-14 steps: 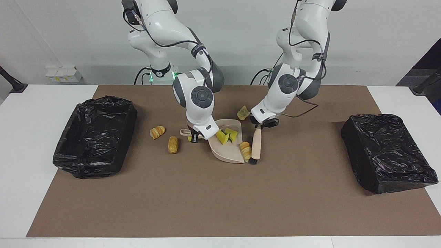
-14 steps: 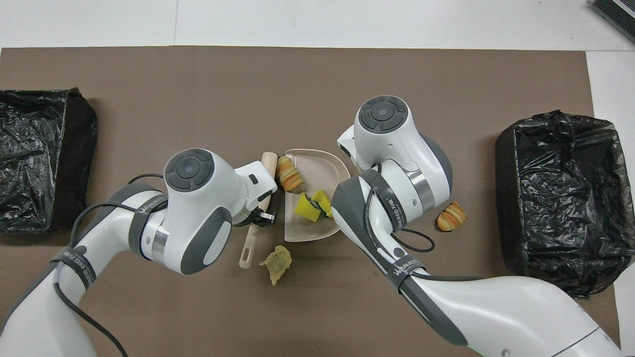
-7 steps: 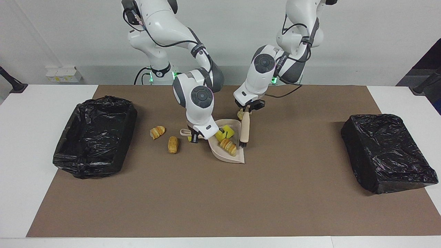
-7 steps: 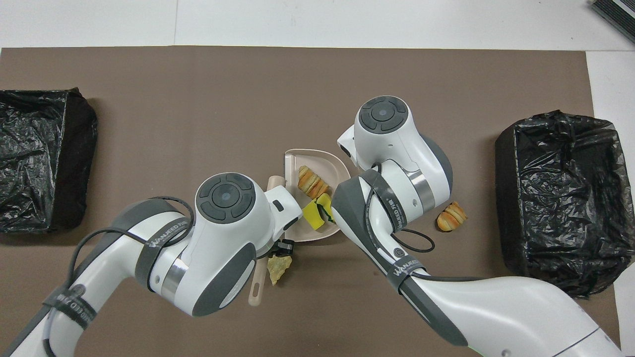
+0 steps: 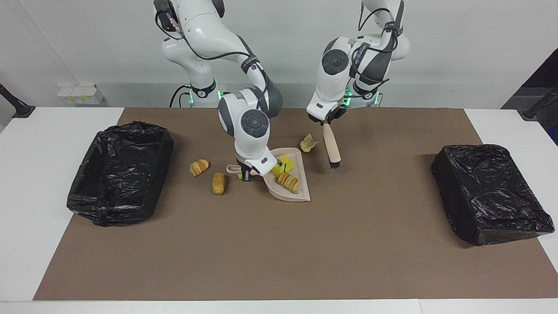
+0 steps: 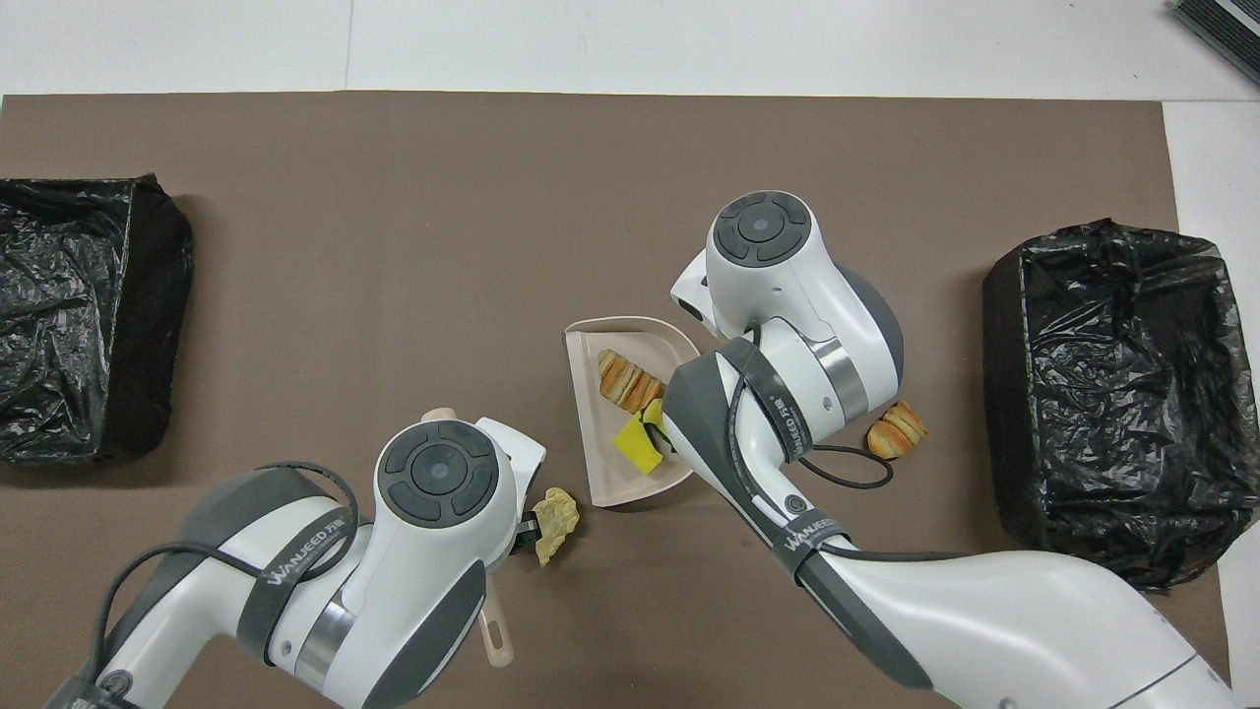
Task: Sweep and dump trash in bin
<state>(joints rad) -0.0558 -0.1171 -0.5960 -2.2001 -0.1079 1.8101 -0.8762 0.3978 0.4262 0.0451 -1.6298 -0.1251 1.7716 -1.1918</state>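
Observation:
My right gripper (image 5: pixel 247 172) is shut on the handle of the beige dustpan (image 5: pixel 301 195), low at the mat's middle. The pan (image 6: pixel 602 475) holds yellow sponge chunks (image 5: pixel 285 164) and a striped bread piece (image 5: pixel 289 182), which also shows in the overhead view (image 6: pixel 624 379). My left gripper (image 5: pixel 327 122) is shut on a wooden brush (image 5: pixel 331 147) and holds it raised, bristles down, over the mat beside a pale crumpled scrap (image 5: pixel 308 142). Two bread pieces (image 5: pixel 199 167) (image 5: pixel 219 183) lie on the mat toward the right arm's end. A small yellow bit (image 5: pixel 239 175) lies by the pan's handle.
An open black-lined bin (image 5: pixel 120 172) stands at the right arm's end of the brown mat. A second black-bagged bin (image 5: pixel 488 192) stands at the left arm's end. The pale scrap (image 6: pixel 556 512) lies nearer to the robots than the pan.
My left gripper swept the bread piece into the pan, then lifted the brush and drew it back toward the robots. The pan turned and shifted slightly.

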